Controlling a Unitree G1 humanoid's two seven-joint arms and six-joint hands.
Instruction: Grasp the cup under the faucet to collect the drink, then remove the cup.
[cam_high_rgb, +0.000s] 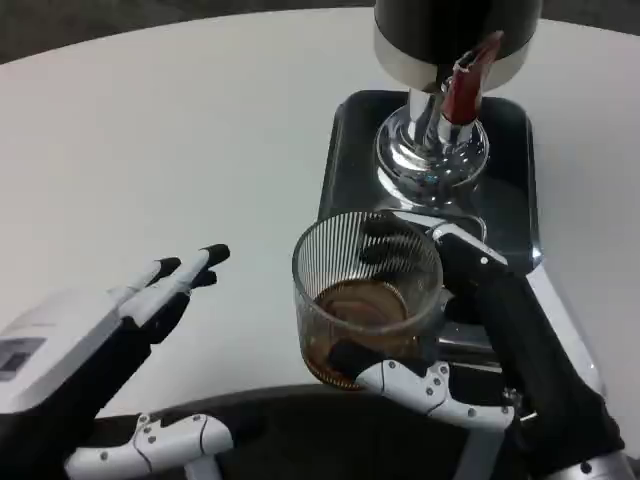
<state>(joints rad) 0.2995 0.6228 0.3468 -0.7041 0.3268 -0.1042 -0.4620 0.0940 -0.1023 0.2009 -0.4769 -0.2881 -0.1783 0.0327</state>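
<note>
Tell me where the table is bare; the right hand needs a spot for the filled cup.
Bare white table spreads left of the dark tray, beyond the left hand. The tray is crowded: the dispenser's chrome base fills its far end, and the right hand holds the cup at its near left corner.

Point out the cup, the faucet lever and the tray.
cup (366, 262): head view, ribbed glass wall.
faucet lever (464, 88): head view, red handle.
tray (345, 150): head view, bare left side.
</note>
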